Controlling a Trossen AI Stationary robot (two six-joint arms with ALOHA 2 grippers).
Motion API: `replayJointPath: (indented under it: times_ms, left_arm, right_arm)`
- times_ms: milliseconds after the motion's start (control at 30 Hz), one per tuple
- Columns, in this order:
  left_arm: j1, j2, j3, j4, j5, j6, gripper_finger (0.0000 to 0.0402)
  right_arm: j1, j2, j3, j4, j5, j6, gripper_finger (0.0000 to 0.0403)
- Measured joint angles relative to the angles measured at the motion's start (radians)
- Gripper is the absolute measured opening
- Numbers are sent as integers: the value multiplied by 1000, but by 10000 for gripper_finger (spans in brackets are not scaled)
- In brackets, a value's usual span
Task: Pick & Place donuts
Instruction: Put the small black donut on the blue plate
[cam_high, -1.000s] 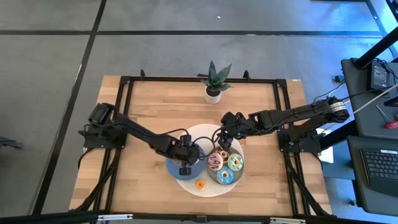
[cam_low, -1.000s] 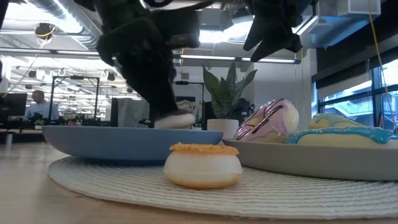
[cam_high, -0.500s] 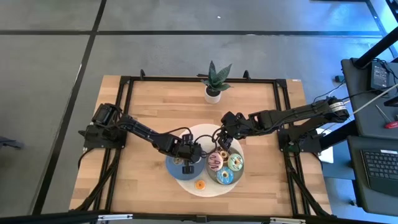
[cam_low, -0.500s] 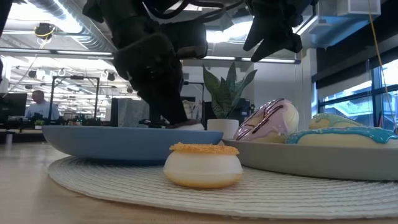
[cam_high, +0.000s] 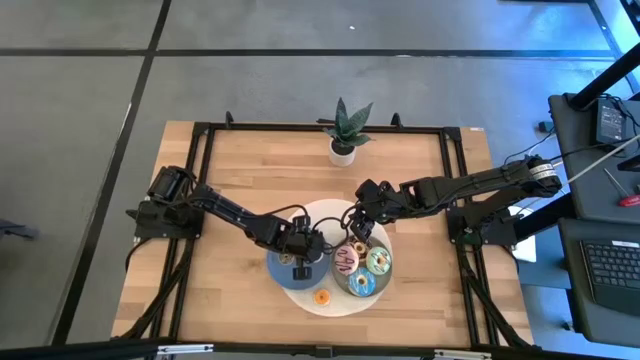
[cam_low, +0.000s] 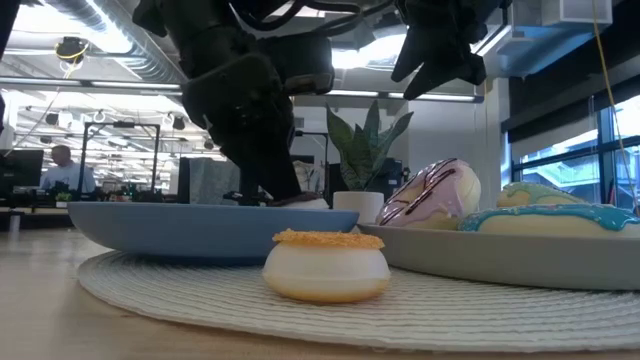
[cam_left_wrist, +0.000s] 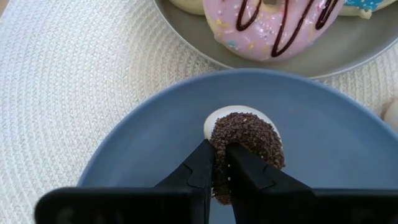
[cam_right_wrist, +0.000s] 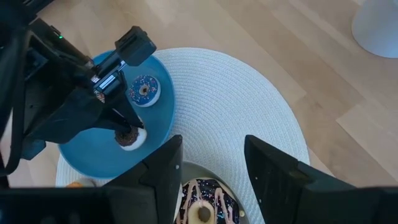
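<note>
The brown mini donut (cam_left_wrist: 244, 138) is pinched at its edge by the left gripper (cam_left_wrist: 221, 171), resting on the blue plate (cam_left_wrist: 323, 149). The right gripper (cam_right_wrist: 208, 165) is held open above the placemat (cam_right_wrist: 249, 106).

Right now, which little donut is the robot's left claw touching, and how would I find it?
Start at the round white woven mat on the wooden table, then find the round blue plate on it. Two mini donuts lie there; yours is the brown-sprinkled mini donut with a white base, pinched at its edge by the left gripper. Its neighbour, the blue-iced mini donut, lies untouched.
</note>
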Motion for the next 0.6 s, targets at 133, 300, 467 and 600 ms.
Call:
replayJointPath:
  times_ms: [133, 300, 467, 600]
  left_arm:
    - [0, 0, 0, -5, 2, 7, 39]
    - [-1, 0, 0, -5, -11, 7, 53]
    - [0, 0, 0, -5, -23, 7, 75]
    - [0, 0, 0, -6, -8, 7, 93]
  right_arm:
    - [0, 0, 0, 0, 0, 0, 174]
    - [0, 0, 0, 0, 0, -1, 174]
    - [0, 0, 0, 0, 0, -2, 174]
    - [0, 0, 0, 0, 0, -3, 174]
